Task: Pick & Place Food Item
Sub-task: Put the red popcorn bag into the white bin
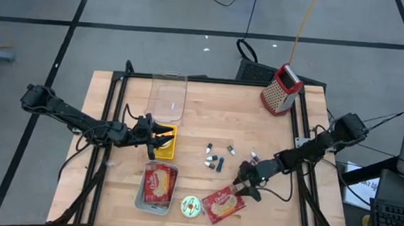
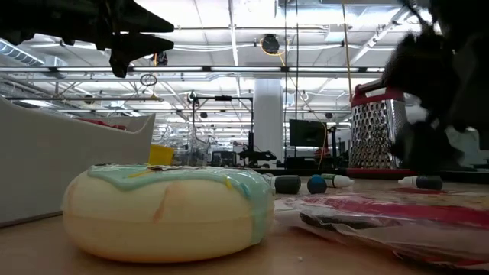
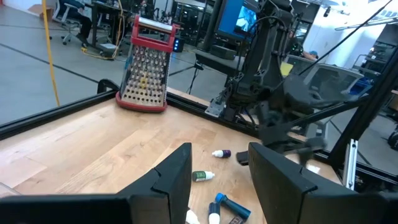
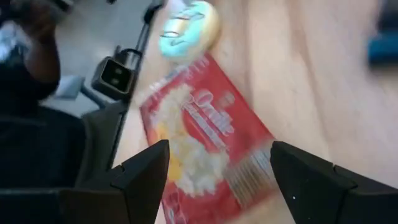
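Right gripper hovering with fingers spread wide, released, just above the far edge of the flat red popcorn packet lying near the table's front, right of the mint-iced doughnut. Left gripper hanging part-open and grasping nothing beside the yellow tray, far-left of the metal grater
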Tool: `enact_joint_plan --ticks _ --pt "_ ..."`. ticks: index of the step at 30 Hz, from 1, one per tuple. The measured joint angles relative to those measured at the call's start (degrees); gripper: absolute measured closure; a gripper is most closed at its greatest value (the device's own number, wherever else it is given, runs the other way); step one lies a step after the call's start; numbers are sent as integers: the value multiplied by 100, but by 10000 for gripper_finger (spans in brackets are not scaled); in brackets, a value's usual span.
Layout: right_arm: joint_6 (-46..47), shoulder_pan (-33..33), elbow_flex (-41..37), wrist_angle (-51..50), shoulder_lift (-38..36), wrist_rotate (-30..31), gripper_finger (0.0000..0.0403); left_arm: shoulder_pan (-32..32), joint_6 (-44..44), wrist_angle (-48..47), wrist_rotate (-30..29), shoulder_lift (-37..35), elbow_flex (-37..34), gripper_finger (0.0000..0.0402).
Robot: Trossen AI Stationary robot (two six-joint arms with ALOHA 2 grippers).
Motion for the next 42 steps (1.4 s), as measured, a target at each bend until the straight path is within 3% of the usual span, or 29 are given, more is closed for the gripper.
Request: enact_joint_plan --ticks 7,18,32,42 --pt "-2070 130 782 -1541 -8 11 133 0 -42 -2 0 0 0 245" --pt "-3469 453 1569 -3494 -100 462 133 -1 -42 -4 0 0 0 245" --pt "-3673 1830 2013 -4216 -78 2288 133 0 -188 -44 0 0 0 245" --pt "-3606 1983 2162 -4005 511 1774 133 0 -396 -52 0 0 0 245"
